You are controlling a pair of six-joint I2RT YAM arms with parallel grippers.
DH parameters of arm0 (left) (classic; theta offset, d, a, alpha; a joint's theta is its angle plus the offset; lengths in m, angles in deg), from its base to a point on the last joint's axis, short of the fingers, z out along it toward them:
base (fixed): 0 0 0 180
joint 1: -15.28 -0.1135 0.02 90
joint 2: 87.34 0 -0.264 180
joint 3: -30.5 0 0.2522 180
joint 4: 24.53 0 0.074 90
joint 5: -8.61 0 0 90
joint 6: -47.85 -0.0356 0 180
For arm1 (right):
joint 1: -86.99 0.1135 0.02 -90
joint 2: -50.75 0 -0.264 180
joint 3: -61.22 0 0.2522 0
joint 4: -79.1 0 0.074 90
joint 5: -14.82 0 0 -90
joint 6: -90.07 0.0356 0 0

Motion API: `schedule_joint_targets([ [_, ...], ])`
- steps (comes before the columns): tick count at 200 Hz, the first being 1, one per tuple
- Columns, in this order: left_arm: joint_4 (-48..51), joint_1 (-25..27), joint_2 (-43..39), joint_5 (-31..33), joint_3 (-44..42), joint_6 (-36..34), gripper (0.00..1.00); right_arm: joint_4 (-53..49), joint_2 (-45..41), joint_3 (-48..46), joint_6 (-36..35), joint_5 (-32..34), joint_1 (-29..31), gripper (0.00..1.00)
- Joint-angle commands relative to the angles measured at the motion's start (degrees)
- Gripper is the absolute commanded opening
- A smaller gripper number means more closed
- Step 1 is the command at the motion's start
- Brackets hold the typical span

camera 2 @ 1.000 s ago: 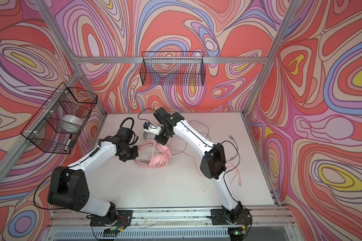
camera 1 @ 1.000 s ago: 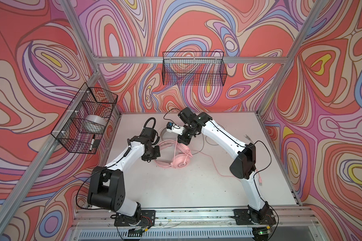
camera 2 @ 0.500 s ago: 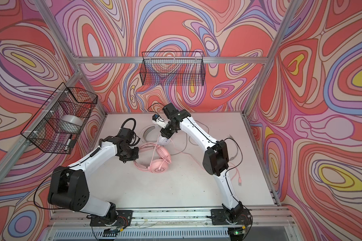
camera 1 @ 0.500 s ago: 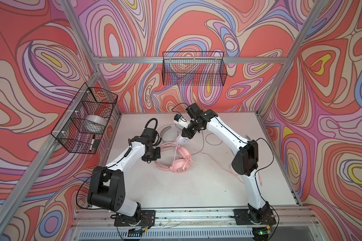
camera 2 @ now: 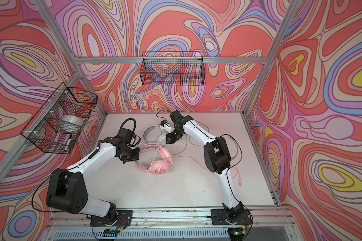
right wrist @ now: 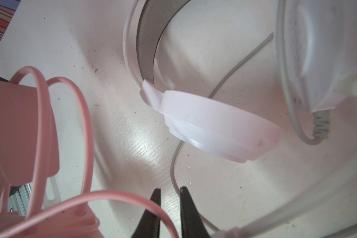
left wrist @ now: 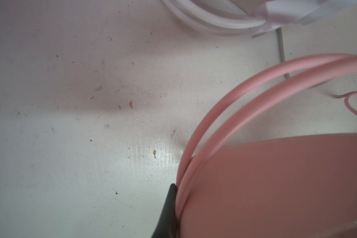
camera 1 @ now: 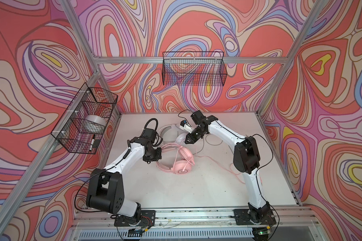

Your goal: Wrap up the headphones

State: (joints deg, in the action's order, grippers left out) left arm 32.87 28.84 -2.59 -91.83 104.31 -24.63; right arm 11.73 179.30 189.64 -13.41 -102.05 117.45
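The pink headphones (camera 1: 183, 167) (camera 2: 160, 167) lie mid-table, one earcup flat and the other tilted up. My left gripper (camera 1: 159, 150) (camera 2: 138, 153) is shut on their pink headband (left wrist: 214, 115); only one black finger (left wrist: 168, 210) shows, pressed against it. The white headphones (camera 1: 169, 133) (camera 2: 149, 133) (right wrist: 214, 127) lie just behind, their grey cable (right wrist: 173, 164) running under my right gripper (camera 1: 186, 142) (camera 2: 167, 142) (right wrist: 170, 188). That gripper hovers between the two headsets, open by a narrow gap. A loop of pink cable (right wrist: 111, 194) crosses in front of one of its fingers, loose.
The pink cable (camera 1: 217, 164) trails right across the table to a plug (camera 2: 240, 180) beside the right arm. A wire basket (camera 1: 86, 119) on the left wall holds a tape roll (camera 1: 94, 124) and a marker. Another wire basket (camera 1: 193, 71) hangs on the back wall.
My right gripper has come down from above the pink headphones toward the white ones, and its jaws have parted a little. The pink headphones shifted slightly forward. The left gripper kept its hold.
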Motion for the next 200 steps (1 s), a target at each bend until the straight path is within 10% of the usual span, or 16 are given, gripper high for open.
schedule_joint_targets([
  [1,-1.16,0.23,-2.20,-5.07,-0.79,-0.92,0.00,4.56,-2.54,-2.86,2.78,-1.67,-0.39,0.21],
  [200,-5.21,-2.00,-3.90,-10.81,-2.79,3.66,0.00,20.25,-15.98,-34.02,13.52,-1.86,-6.11,0.43],
])
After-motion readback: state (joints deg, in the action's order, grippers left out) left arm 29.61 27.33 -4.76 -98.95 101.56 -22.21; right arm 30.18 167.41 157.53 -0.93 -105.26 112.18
